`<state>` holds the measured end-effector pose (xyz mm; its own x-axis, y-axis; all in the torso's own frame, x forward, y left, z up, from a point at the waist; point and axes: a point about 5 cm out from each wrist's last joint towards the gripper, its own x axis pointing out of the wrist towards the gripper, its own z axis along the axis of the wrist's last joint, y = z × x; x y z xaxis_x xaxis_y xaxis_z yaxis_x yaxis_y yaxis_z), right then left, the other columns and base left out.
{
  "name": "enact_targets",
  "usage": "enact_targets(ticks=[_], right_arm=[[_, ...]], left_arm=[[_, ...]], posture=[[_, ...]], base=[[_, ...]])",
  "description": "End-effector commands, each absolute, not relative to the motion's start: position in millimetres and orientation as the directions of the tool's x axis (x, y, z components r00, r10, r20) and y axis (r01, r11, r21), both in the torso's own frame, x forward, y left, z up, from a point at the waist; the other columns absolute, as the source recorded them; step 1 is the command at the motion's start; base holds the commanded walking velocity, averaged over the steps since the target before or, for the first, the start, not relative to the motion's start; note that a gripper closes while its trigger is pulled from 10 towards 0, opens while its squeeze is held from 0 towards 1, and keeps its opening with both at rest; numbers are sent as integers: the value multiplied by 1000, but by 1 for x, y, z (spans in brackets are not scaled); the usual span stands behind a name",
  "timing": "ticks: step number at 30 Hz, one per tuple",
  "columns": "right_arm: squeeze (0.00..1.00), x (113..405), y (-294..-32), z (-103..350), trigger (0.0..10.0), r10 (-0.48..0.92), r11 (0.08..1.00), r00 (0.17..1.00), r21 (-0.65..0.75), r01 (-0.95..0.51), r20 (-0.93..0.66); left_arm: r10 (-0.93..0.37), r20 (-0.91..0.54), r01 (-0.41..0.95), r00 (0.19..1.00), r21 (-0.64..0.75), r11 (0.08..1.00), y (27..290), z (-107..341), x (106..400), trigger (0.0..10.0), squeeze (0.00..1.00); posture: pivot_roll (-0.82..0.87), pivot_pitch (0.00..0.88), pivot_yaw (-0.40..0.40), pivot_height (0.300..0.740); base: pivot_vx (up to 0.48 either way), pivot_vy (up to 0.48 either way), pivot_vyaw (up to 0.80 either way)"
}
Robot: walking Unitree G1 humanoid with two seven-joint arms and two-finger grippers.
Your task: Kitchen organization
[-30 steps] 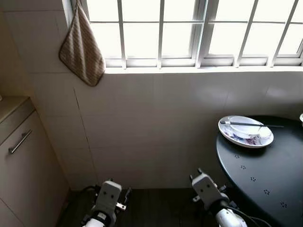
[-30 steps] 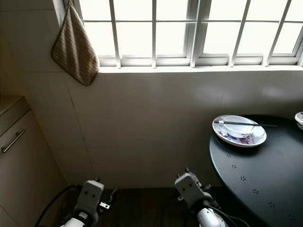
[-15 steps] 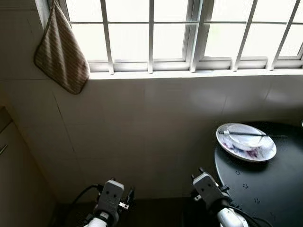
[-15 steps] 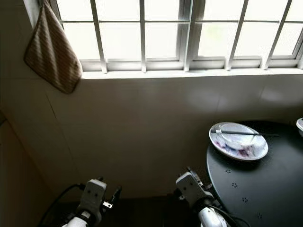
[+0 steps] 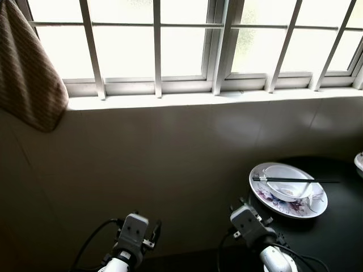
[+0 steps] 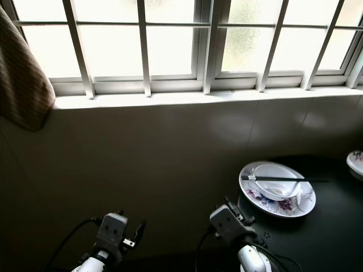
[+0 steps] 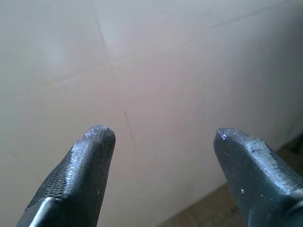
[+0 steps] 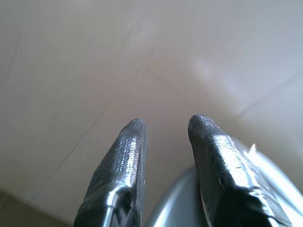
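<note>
A floral plate [image 5: 295, 209] sits on the black round table [image 5: 340, 238] at the right. On the plate rests a white bowl [image 5: 279, 174] with dark chopsticks [image 5: 295, 181] laid across its rim. My left arm [image 5: 131, 231] and right arm [image 5: 248, 222] are low in front of the tiled wall, the right one just left of the table's edge. In the left wrist view my left gripper [image 7: 158, 135] is open wide and empty, facing wall tiles. The right gripper [image 8: 165, 124] is open by a narrow gap with nothing in it, also facing the wall.
A barred window [image 5: 181, 39] with a white sill [image 5: 187, 97] runs above the tiled wall. A striped brown cloth [image 5: 28, 85] hangs at the upper left. A second small bowl [image 6: 355, 163] shows at the table's far right edge.
The whole picture has shifted: the camera turned right and drew nearer the wall. The cabinet at left has left the frame. The arms moved along with the camera and nothing on the table moved.
</note>
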<state>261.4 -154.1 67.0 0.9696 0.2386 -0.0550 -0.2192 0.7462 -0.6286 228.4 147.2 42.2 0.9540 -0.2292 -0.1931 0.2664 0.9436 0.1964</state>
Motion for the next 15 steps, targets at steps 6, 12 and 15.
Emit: enact_targets(ticks=[6, 12, 15], right_arm=[[0, 275, -141, 85, 10000, 268, 665, 962, -733, -140, 60], [0, 281, -152, 87, 10000, 173, 557, 980, -831, -15, 98], [0, 279, -154, 84, 10000, 155, 543, 984, -839, -11, 88]], left_arm=[[-212, -202, 253, 956, 207, 945, 154, 42, 228, 10000, 0], [-214, -186, 250, 959, 198, 948, 154, 44, 229, 10000, 0], [-214, -185, 250, 959, 195, 949, 154, 44, 229, 10000, 0]], posture=[[-53, 0, -33, 736], [-49, 0, -40, 736], [-50, 0, -40, 736]], base=[[210, 0, 0], [0, 0, 0], [0, 0, 0]])
